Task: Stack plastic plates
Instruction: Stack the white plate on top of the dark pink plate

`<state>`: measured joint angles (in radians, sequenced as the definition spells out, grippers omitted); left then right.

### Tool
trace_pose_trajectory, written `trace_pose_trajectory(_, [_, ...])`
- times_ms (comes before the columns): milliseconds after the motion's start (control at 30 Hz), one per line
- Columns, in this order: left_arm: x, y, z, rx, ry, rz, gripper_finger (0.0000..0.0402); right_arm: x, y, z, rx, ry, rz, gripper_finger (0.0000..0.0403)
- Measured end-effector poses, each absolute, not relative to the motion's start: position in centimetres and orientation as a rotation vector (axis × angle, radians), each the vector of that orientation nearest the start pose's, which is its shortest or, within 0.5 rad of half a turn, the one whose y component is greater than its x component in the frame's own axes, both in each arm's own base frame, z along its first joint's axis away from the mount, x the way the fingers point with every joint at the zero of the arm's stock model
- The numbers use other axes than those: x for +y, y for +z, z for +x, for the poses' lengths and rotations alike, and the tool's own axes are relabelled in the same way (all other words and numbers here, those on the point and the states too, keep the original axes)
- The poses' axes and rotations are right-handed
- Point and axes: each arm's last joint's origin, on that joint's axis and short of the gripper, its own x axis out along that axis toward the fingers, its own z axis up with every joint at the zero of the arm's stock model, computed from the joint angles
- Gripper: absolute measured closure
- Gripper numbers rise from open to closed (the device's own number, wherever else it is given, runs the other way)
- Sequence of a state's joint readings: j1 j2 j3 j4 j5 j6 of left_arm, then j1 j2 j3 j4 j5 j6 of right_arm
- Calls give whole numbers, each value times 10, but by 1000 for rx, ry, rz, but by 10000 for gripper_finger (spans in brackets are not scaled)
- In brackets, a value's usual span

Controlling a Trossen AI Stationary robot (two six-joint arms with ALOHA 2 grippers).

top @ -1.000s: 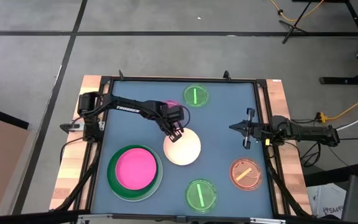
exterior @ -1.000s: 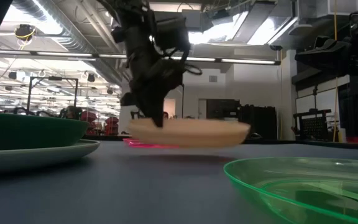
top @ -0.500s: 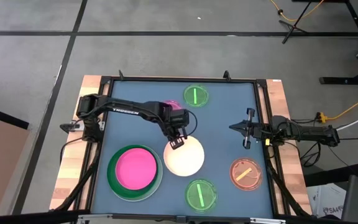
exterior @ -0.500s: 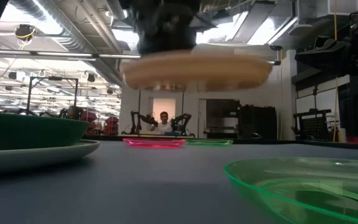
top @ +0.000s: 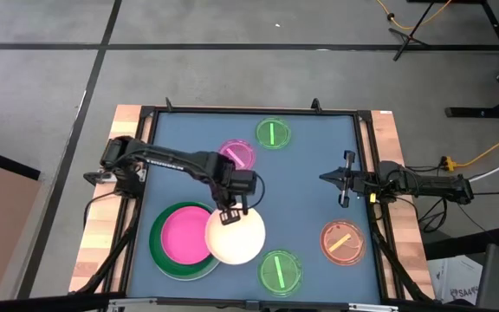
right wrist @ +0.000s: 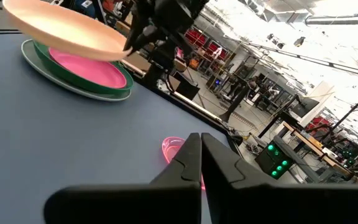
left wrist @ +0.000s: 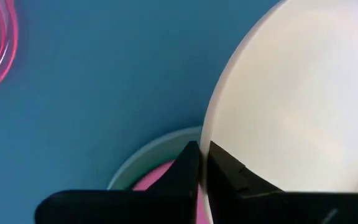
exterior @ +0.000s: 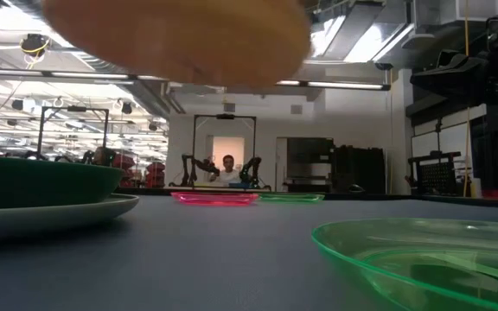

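My left gripper (top: 230,208) is shut on a cream plate (top: 235,235), which hangs in the air partly over the right side of a stack. That stack (top: 187,240) is a magenta plate lying in a dark green one on a pale blue-white one. The low view shows the cream plate (exterior: 180,39) high above the table. A small pink plate (top: 236,154) and a small green plate (top: 273,133) lie flat toward the far edge. Another small green plate (top: 280,270) and an orange one (top: 343,242) lie near. My right gripper (top: 345,179) waits shut at the right side. My left gripper pinches the cream plate's rim (left wrist: 211,134) at the plate's far edge, with one finger (left wrist: 188,165) on each face. The fingers come slanting down from the far side. The plate is lifted clear, roughly level, and its lower face (right wrist: 61,28) shows above the stack.
Black rails frame the blue mat (top: 310,208), with wooden strips outside them. The mat's middle, between the stack and my right gripper, is bare. In the low view the near green plate (exterior: 422,250) fills the right foreground. A person shows far off in the room.
My left gripper has carried the cream plate up off the mat, then toward the table's near-left, toward the stack. The plate was low over the mat's middle. It now hangs high, overlapping the stack's right side. The gripper has stayed shut on it.
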<state>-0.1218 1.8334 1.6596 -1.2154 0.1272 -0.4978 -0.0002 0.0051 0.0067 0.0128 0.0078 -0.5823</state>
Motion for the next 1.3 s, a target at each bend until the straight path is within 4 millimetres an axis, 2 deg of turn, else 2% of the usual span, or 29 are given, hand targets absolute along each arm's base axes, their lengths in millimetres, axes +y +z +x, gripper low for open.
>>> trace_pose_trajectory(167, [-58,297,333,1437,241,-385,396,0,167,98,-12,-13,-582,402])
trace_pose_trajectory(433, [-76,332,292,1360,353,-395,397,0,167,98,-14,-5,-582,402])
trace_pose_trajectory(567, [-83,338,272,1311,408,-414,398,0,167,98,-14,-5,-582,402])
trace_pose_trajectory(667, [-85,334,254,1296,461,-443,398,0,167,98,-14,-5,-582,402])
trace_pose_trajectory(867, [-86,311,224,1278,528,-535,398,0,167,98,-14,-5,-582,402])
trace_pose_trajectory(1100, [-83,280,201,1215,530,-640,397,0,167,98,-14,-5,-582,402])
trace_pose_trajectory(1300, [-78,254,187,1238,528,-684,397,0,167,98,-14,-5,-582,402])
